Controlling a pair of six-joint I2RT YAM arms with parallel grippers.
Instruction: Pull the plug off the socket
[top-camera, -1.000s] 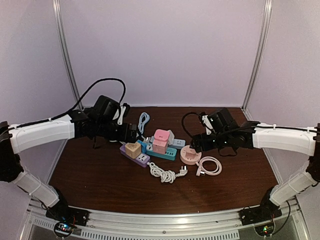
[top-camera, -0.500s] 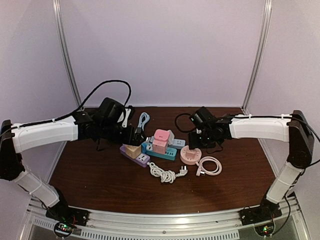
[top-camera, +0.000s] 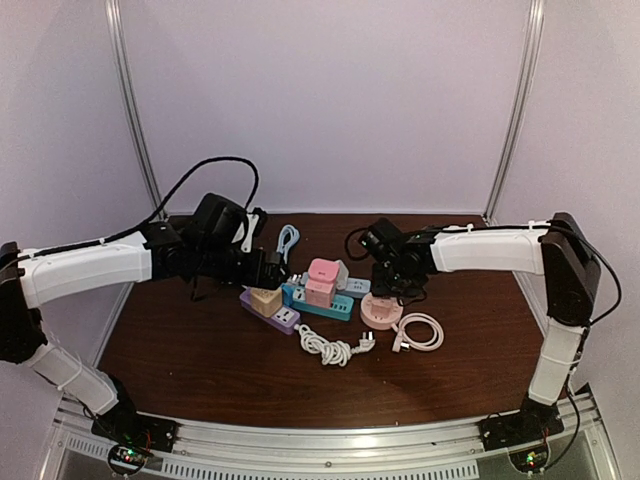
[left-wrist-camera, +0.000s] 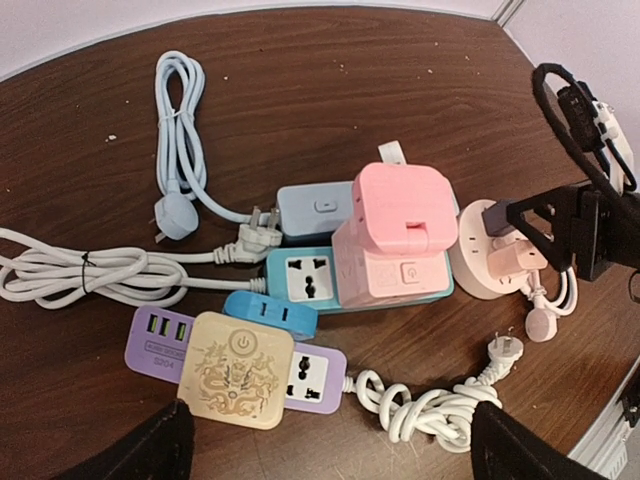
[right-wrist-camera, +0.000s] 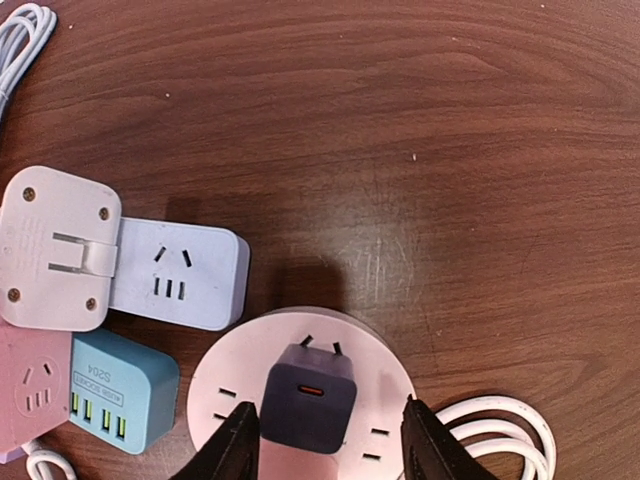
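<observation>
Right gripper (right-wrist-camera: 328, 425) is partly closed. We see its fingers (right-wrist-camera: 240, 440) straddling the dark grey plug (right-wrist-camera: 308, 400) with a gap on one side, bases cut off by the frame. The plug sits in the round pink socket (right-wrist-camera: 225, 385), prongs hidden. Right arm (top-camera: 485, 248) reaches leftward. Left gripper (left-wrist-camera: 330, 445) is spread wide and empty. We can read the blue USB strip (right-wrist-camera: 120, 395) label.

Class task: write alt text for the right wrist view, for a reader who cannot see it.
The right gripper, jaws open, straddles a dark grey plug seated in a round pink socket on a brown wooden table.
</observation>
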